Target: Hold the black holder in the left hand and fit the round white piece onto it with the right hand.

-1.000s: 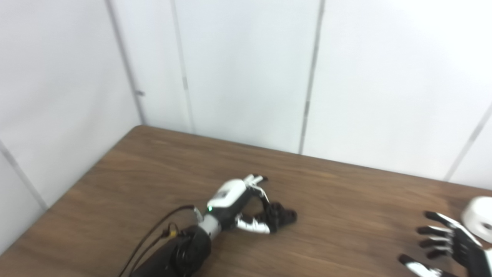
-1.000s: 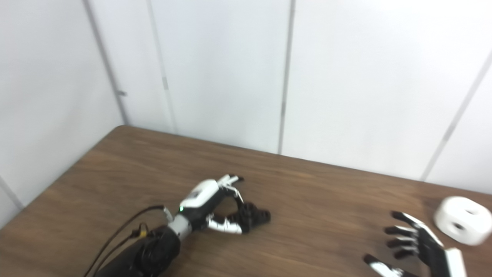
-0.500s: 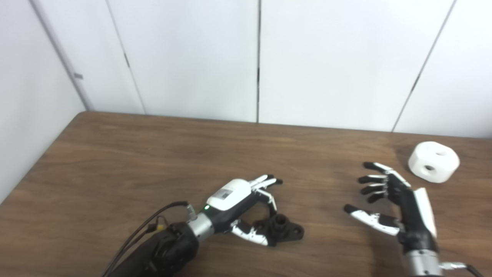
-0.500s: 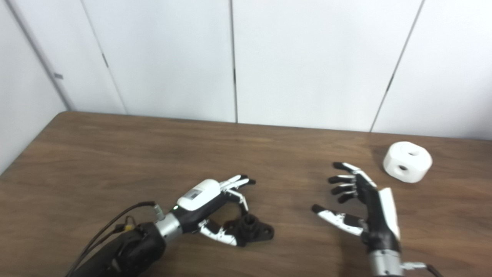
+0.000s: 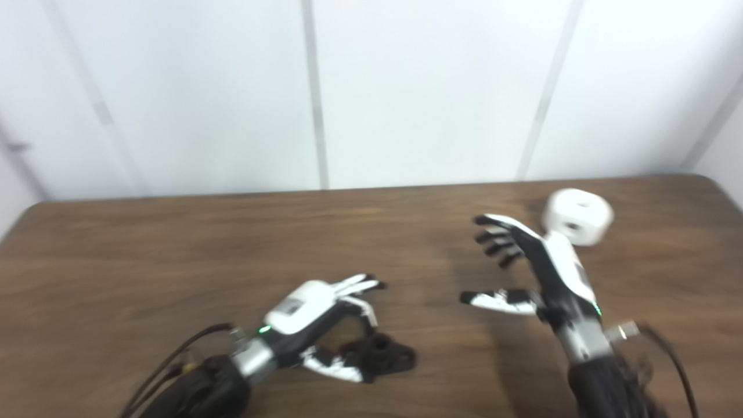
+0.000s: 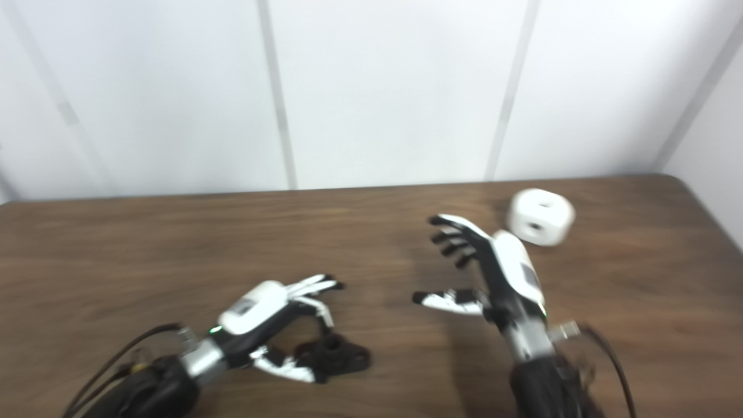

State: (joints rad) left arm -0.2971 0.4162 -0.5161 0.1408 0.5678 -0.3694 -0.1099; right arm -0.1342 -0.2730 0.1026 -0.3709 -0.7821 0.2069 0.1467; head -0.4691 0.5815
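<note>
The black holder (image 5: 386, 357) lies flat on the brown table (image 5: 145, 249), near its front. My left hand (image 5: 316, 310) grips the holder's left side between its bent index finger and thumb, the other fingers stretched out. The round white piece (image 5: 579, 216), with holes in its top and side, sits at the far right of the table. My right hand (image 5: 522, 267) is open with fingers spread, palm facing left, just left of and nearer than the white piece, not touching it. The picture is blurred.
White wall panels (image 5: 406, 87) stand right behind the table's far edge. The table's far right corner (image 5: 717, 183) lies close beyond the white piece. Cables trail from both wrists near the bottom edge.
The whole view has swung to the right, so everything has shifted left in the picture. My right hand stays open beside the white piece; my left hand keeps its grip on the holder.
</note>
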